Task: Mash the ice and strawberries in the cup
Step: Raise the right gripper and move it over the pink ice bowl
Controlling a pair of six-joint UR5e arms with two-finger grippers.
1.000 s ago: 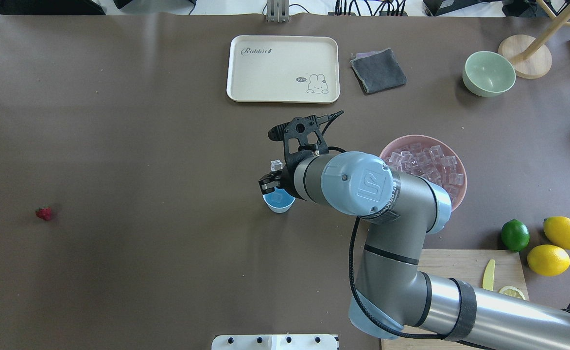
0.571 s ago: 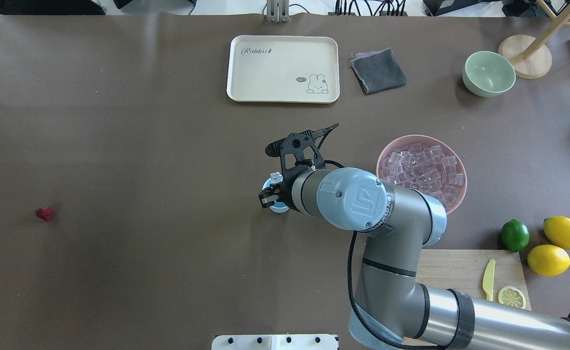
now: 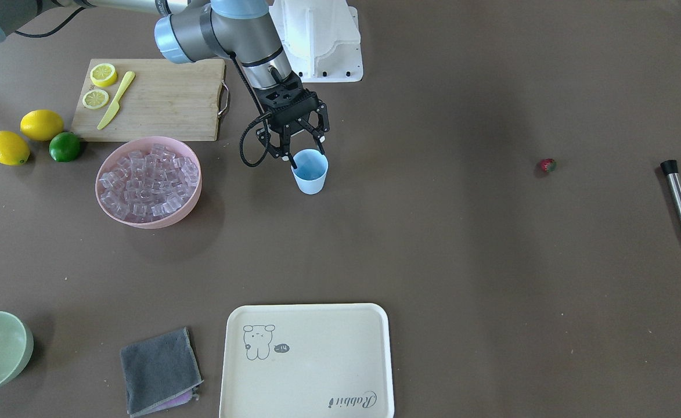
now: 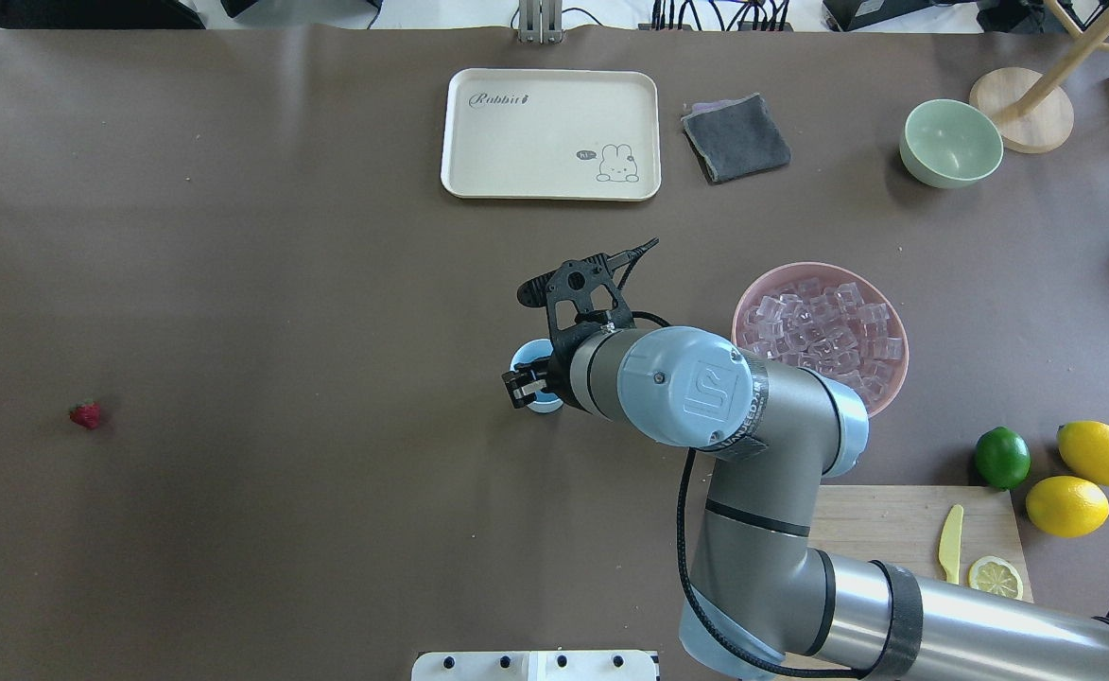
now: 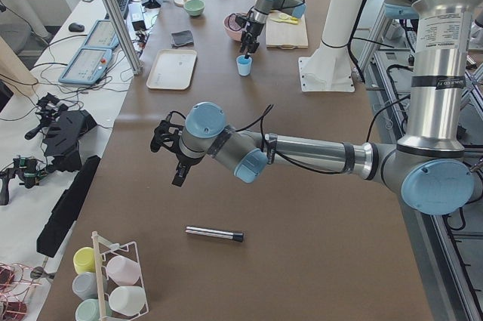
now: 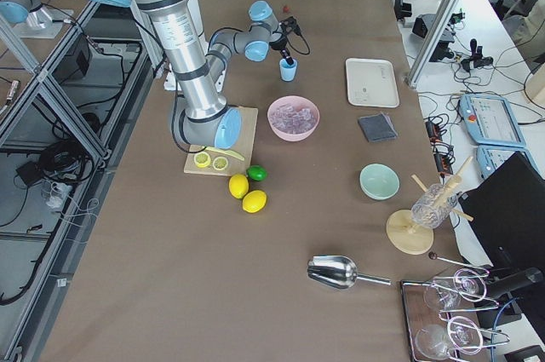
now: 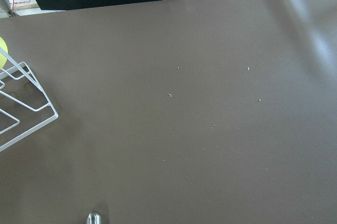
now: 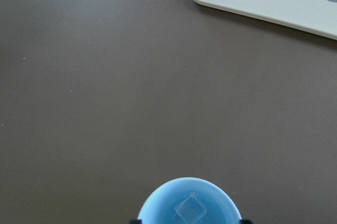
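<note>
Right tool (image 3: 305, 152) is hovering, spread apart, just above the blue cup (image 3: 310, 175), where one ice cube (image 8: 190, 208) is lying; left tool (image 5: 170, 158) is wide open and empty, high above the table.

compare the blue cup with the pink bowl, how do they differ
Colour: the cup is light blue, the pink bowl pink.
Size and shape: the cup is small, narrow and tapered; the pink bowl is much wider and rounded.
Contents: the cup holds a single ice cube, the pink bowl a heap of ice cubes.
Shared: both stand upright and hold clear ice.
</note>
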